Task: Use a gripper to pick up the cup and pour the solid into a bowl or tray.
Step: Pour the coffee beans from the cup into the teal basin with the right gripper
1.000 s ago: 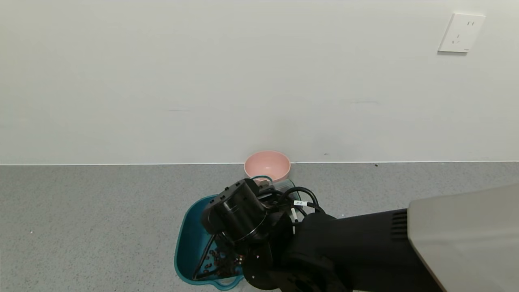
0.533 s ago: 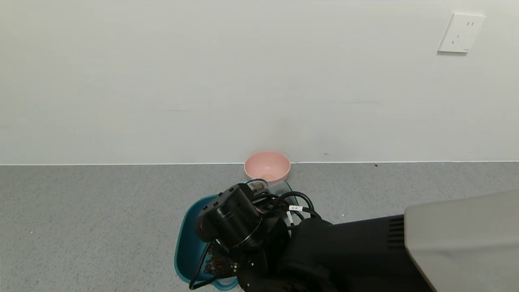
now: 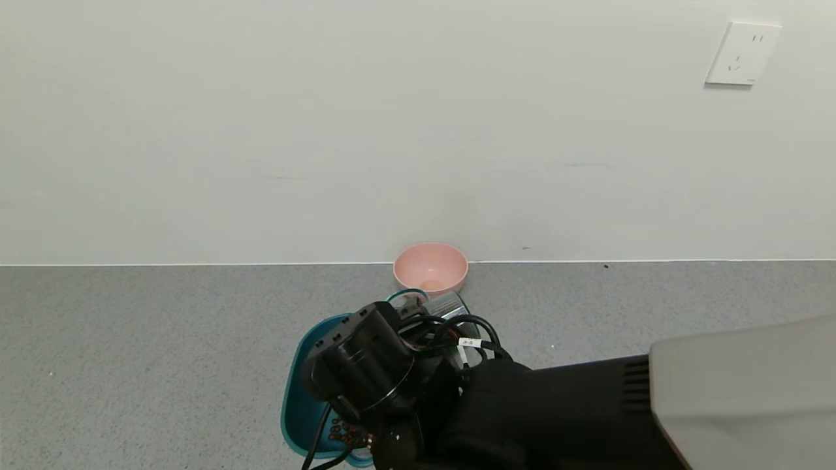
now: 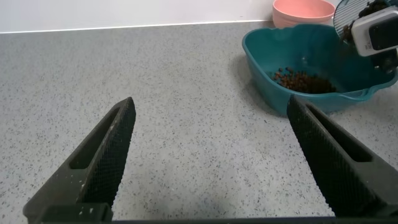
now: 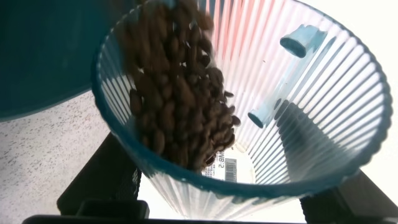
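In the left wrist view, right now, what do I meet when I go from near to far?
The open left gripper, closest → bare grey counter → the teal tub with beans inside → the pink bowl at the wall. The right gripper, holding the cup, hangs over the tub's far side.

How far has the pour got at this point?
Done: the right gripper has picked up the cup, and a pile of beans already lies in the teal tub. In hand: the cup is tipped and beans are sliding toward its rim. Left: many beans remain inside. The left gripper rests apart, jaws open.
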